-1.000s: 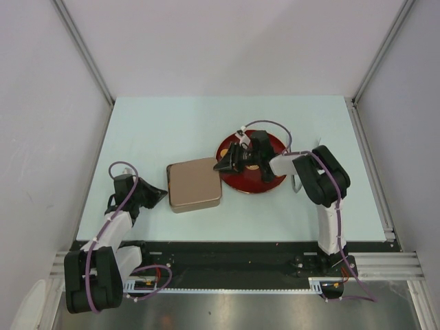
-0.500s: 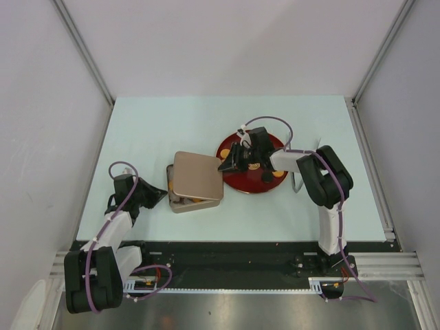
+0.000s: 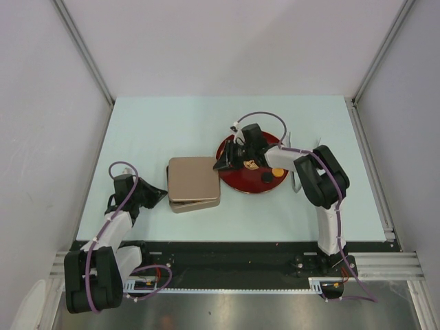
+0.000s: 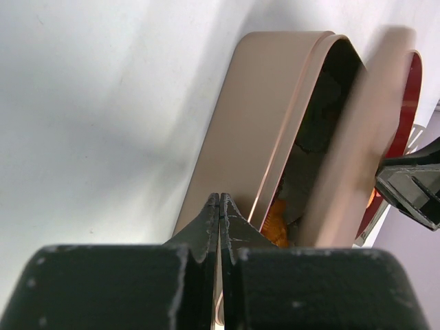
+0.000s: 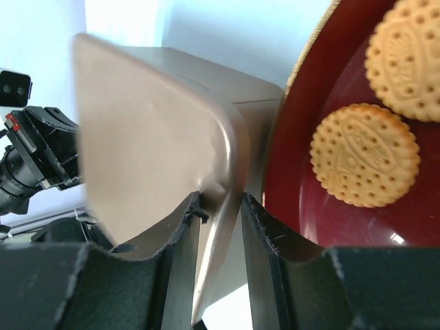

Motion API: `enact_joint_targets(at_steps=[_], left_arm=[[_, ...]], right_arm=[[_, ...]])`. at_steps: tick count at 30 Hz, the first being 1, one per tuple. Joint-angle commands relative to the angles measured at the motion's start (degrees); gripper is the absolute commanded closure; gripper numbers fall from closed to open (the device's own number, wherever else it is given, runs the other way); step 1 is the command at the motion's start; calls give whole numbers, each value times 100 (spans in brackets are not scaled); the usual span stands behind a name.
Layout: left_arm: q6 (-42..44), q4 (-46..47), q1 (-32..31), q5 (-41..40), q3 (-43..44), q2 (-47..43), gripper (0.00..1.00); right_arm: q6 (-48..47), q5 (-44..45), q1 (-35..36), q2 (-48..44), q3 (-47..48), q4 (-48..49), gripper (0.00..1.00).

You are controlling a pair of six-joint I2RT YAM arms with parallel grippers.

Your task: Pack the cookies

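Note:
The tan square tin (image 3: 196,203) stands left of the dark-red plate (image 3: 237,182). My right gripper (image 3: 221,165) is partly open around the right edge of the tin's lid (image 3: 192,179) and holds it tilted over the tin; the lid (image 5: 144,144) is blurred. Through the gap, an orange cookie (image 4: 275,223) shows inside the tin (image 4: 254,130). An orange cookie (image 3: 278,172), a black one (image 3: 265,178) and a patterned tan one (image 3: 251,164) lie on the plate; two tan cookies (image 5: 364,155) show beside my right fingers. My left gripper (image 3: 165,195) is shut and empty at the tin's left wall.
The plate (image 5: 323,206) lies right beside the tin. A white object (image 3: 297,180) lies right of the plate, under my right arm. Grey walls enclose the pale table (image 3: 165,130) on three sides.
The right gripper lifted the lid off to the right, baring cookies in the tin, then swung it back over the tin. The left arm has not moved.

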Motion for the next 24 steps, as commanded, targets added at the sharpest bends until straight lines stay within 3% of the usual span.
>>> enact_joint_targets(at_steps=[1, 24], left_arm=[[-36, 144, 36, 172, 32, -10, 99], [17, 47, 36, 111, 85, -46, 99]], right_arm=[[-249, 39, 246, 222, 203, -446, 66], [-732, 373, 273, 354, 923, -1342, 57]])
